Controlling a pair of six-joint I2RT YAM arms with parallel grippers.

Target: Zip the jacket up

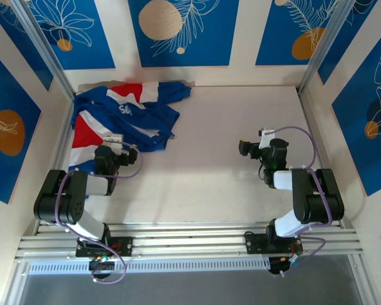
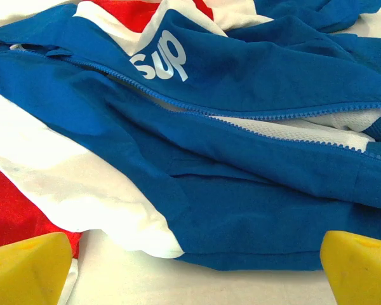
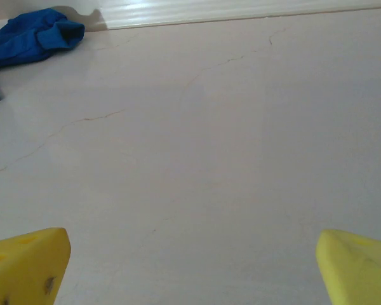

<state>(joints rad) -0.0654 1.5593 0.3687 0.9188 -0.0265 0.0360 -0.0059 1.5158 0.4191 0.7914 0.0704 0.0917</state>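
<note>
**Top view:** the jacket [image 1: 124, 117] lies crumpled in the far-left corner of the table [image 1: 216, 127]. The left gripper [image 1: 117, 146] is at its near edge, and the right gripper [image 1: 249, 148] is well apart over bare table.

**Left wrist view:** the yellow fingers [image 2: 25, 270] are spread wide and empty, just short of the blue hem. The zipper [image 2: 254, 117] is parted, with the white logo [image 2: 160, 60] beyond.

**Right wrist view:** the fingers [image 3: 25, 264] are likewise spread and empty. A blue fold of the jacket [image 3: 32, 38] shows far left.

Blue jacket [image 1: 124, 114] crumpled far left, left end effector [image 1: 122, 151] at its near edge — right end effector [image 1: 249, 147] well apart
</note>
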